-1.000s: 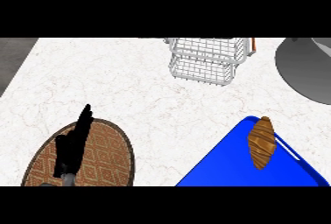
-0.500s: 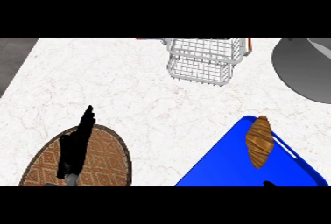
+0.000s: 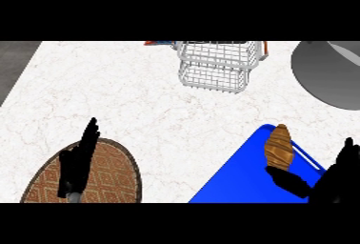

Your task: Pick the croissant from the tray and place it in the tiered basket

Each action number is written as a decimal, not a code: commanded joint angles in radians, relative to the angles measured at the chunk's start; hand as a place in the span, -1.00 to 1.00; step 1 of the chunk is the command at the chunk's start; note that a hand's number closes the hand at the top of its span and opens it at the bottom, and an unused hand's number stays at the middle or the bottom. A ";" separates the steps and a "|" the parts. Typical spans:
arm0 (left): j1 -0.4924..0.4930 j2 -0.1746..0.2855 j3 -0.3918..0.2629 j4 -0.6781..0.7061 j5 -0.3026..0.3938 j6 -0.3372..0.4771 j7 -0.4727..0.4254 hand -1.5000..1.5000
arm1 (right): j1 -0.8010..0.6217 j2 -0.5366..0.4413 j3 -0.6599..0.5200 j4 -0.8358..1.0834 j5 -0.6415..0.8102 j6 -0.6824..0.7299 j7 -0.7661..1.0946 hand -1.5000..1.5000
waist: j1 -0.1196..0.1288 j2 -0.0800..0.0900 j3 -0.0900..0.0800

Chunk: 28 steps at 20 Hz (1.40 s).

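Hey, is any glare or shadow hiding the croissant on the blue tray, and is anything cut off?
Head view: even light, no glare or shadow over the croissant, plainly visible on the blue tray; the open right hand is a black shape beside it; the tiered basket is cut at the top edge, the tray at the bottom.

left robot hand (image 3: pixel 77 164): fingers straight, upright | right robot hand (image 3: pixel 336 177): fingers spread

The croissant (image 3: pixel 278 147) is lying on the far end of the tray (image 3: pixel 235 183), which is sitting at the counter's (image 3: pixel 126 95) near right. The tiered basket (image 3: pixel 215 66) is standing far back at the middle, a large bowl (image 3: pixel 330 71) sitting to its right. A woven oval placemat (image 3: pixel 112 174) is lying near left, under the left hand (image 3: pixel 79 159). The right hand (image 3: pixel 337 178) is hanging over the tray's near right.
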 commanded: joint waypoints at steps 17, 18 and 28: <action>0.025 -0.003 0.041 0.019 -0.010 -0.049 0.026 0.00 | -0.158 0.000 -0.142 0.181 -0.194 0.149 0.110 -1.00 | -0.009 0.003 -0.009; 0.050 -0.017 0.035 0.002 -0.014 -0.041 0.014 0.00 | -0.185 0.000 -0.127 0.177 -0.184 0.159 0.148 -1.00 | -0.007 0.002 -0.009; -0.026 -0.047 0.060 0.046 -0.043 -0.038 0.055 0.00 | -0.230 0.000 -0.219 0.312 -0.279 0.112 0.036 -1.00 | -0.010 0.004 -0.009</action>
